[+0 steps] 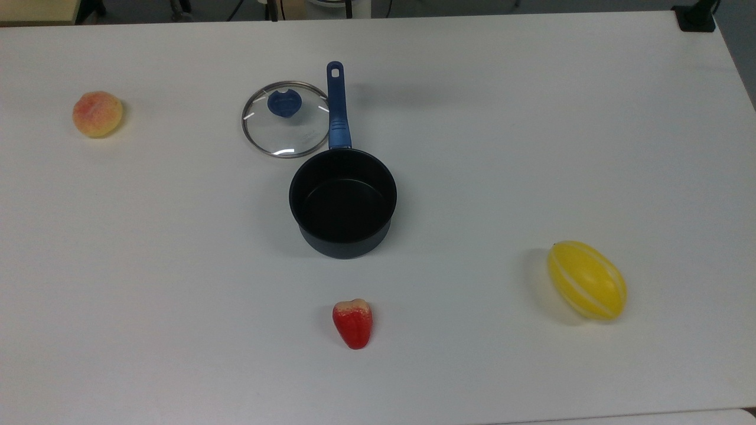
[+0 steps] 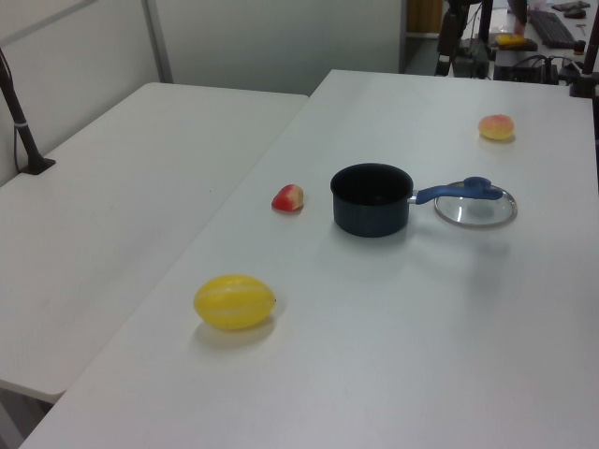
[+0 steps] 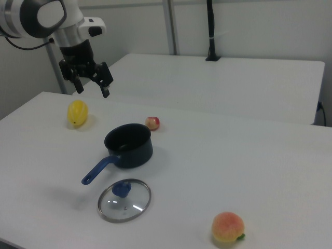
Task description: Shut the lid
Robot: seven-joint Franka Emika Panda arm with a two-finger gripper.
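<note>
The lid (image 1: 285, 120), clear glass with a metal rim and a blue knob, lies flat on the white table (image 1: 531, 147) beside the blue handle of the black saucepan (image 1: 342, 203). The saucepan stands open, with nothing inside. The lid (image 2: 475, 206) sits past the pan's handle in the left view, and the lid (image 3: 124, 199) lies nearer the camera than the pan in the right view. My gripper (image 3: 92, 86) hangs open high above the table, up and to the right view's left of the saucepan (image 3: 128, 145), holding nothing.
A yellow melon (image 1: 586, 280), a red fruit (image 1: 352, 323) and a peach (image 1: 97, 114) lie spread around the table. A second white table (image 2: 112, 215) adjoins on the left view's left. A black post (image 3: 210, 28) stands on the far table.
</note>
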